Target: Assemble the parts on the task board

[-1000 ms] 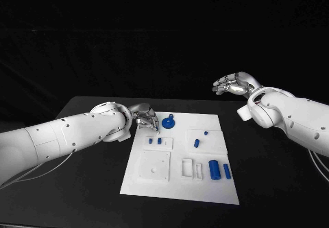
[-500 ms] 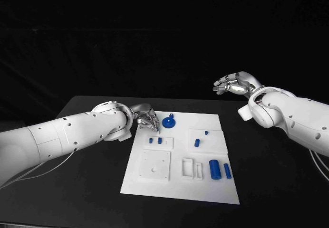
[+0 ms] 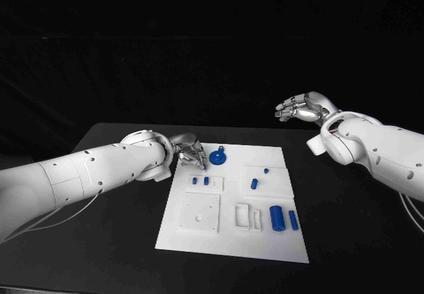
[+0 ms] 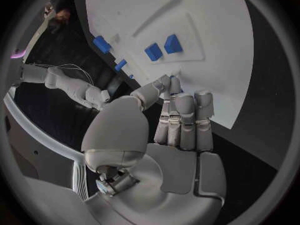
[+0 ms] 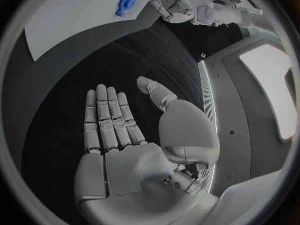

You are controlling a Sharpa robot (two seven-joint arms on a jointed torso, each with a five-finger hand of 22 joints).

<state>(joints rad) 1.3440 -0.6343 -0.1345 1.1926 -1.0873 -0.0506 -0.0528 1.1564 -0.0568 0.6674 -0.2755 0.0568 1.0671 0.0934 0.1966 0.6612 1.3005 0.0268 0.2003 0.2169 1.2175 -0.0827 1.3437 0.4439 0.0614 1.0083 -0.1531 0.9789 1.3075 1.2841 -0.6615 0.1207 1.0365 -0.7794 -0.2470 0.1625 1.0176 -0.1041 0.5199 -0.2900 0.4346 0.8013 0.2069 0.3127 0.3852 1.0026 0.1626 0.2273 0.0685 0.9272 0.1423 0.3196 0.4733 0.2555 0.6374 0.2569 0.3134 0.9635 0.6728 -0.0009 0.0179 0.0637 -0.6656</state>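
My left hand (image 3: 189,152) hangs at the far left corner of the task board (image 3: 231,239), metallic fingers (image 4: 181,120) bunched together, tips down above the flat white plate. My wrist camera catches a sliver of blue between thumb and fingertip; I cannot tell if that is a part held or not. Just beside the fingertips sits a round blue part with a knob (image 3: 217,159), disc-shaped, flat on the board. Nearer me, two small blue pegs (image 3: 200,180) stand in a shallow rectangular recess; another short peg (image 3: 253,183) stands mid-board. Two smooth blue cylinders (image 3: 283,219) lie side by side near the right edge, next to narrow slots. A square raised white panel (image 3: 200,213) fills the near left. My right hand (image 3: 301,108) floats high over the matte black worktop (image 3: 353,233), well apart from the board, fingers spread, palm bare, grasping nothing.
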